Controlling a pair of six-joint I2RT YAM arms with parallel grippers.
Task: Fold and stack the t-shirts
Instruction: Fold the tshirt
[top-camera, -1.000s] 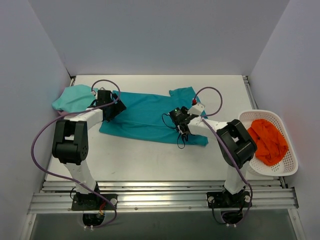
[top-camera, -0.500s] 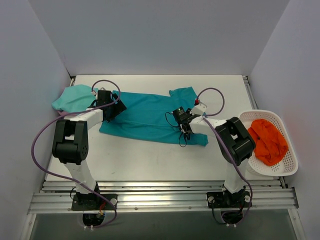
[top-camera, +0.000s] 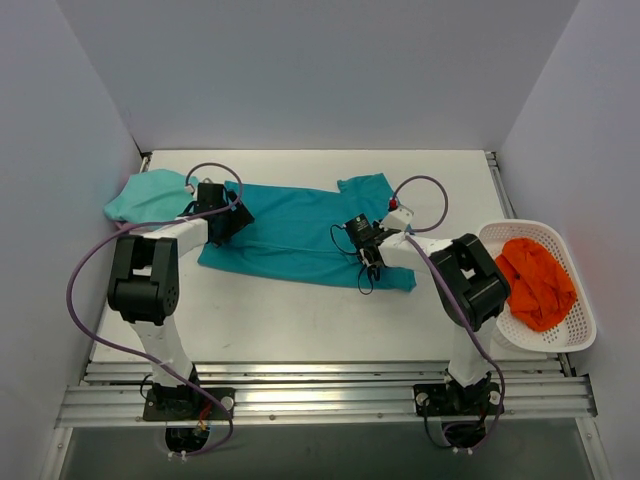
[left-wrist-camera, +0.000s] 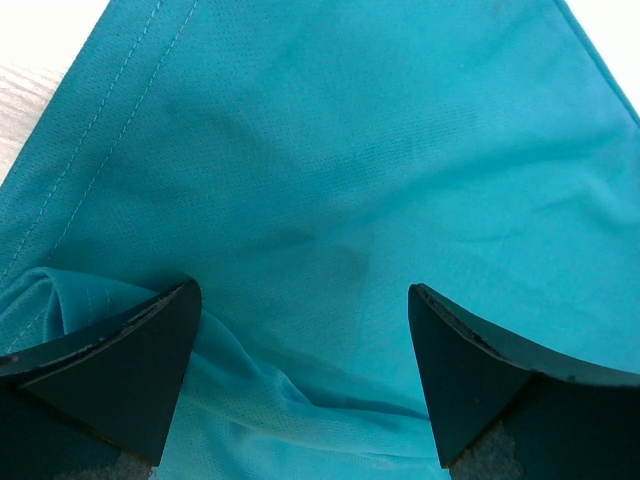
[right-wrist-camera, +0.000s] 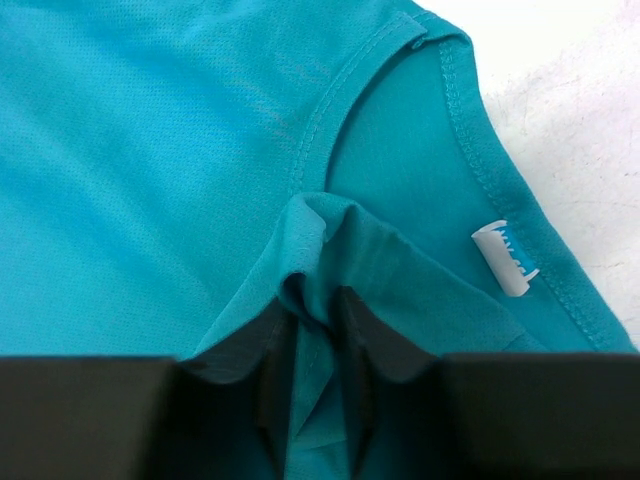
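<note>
From above, the teal shirt (top-camera: 295, 235) lies flat on the table (top-camera: 300, 320). Its long axis runs from the left gripper (top-camera: 228, 218) at one end to the right gripper (top-camera: 366, 252) near the other, and a sleeve juts out beyond the right one. The mint shirt (top-camera: 145, 196) is bunched just outside the left gripper, and a basket (top-camera: 583, 335) of orange cloth (top-camera: 535, 282) sits well outside the right arm. Both sets of jaws are too small here to judge. In the left wrist view the fingers (left-wrist-camera: 120, 375) stand wide apart, clamping nothing — a loose teal fold lies low between them, and the frame cuts off their bases. In the right wrist view the fingers (right-wrist-camera: 272, 350) are nearly together, pinching a raised ridge of the teal shirt — the collar seam and a white label (right-wrist-camera: 505, 258) lie just to their right, and the tips are buried in cloth.
</note>
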